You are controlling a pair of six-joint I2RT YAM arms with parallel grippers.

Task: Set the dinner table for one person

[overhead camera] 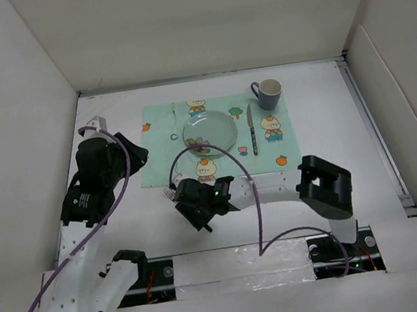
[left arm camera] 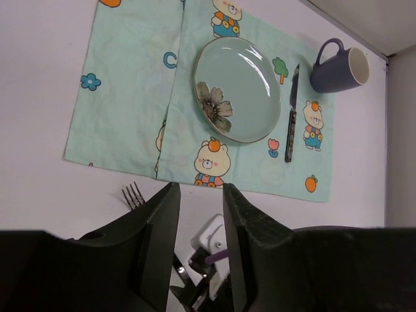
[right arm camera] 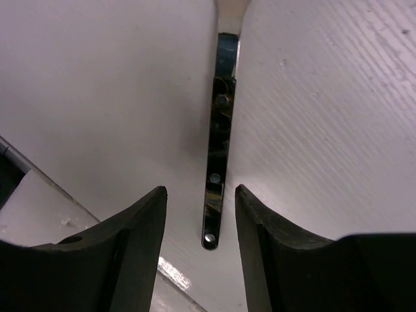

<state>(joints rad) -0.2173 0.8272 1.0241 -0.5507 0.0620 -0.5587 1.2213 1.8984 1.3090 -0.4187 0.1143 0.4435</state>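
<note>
Dinner table (overhead camera: 330,135): big matte-white surface, filling the middle of the top view with white wall panels (overhead camera: 8,114) on three sides.
Placemat (overhead camera: 168,142): one mint-green bear-print cloth, lying flat toward the far middle of the table, with a crease left of the plate.
Plate (overhead camera: 210,130): one, pale green with a flower on its rim, sitting on the mat's centre.
Knife (overhead camera: 251,129): one, on the mat just right of the plate, lying near to far.
Mug (overhead camera: 267,93): one, dark blue, upright at the mat's far right corner, beyond the knife.
Fork (left arm camera: 133,194): one, and it is off the mat, flat on bare table just near of the mat's near edge, tines towards the mat.
Right gripper (right arm camera: 198,208): low over the fork's handle, jaws parted with the handle lying between the two fingers. There is daylight on both sides, so it has hold of nothing.
Left gripper (left arm camera: 198,195): up on the left, looking down at the whole setting. Jaws a narrow gap apart, with nothing in them.
In the way: the right arm stretches across the near table in front of the mat. Its purple cable (overhead camera: 257,211) arcs up over the mat's near edge.
Arms: two, well apart from each other.
</note>
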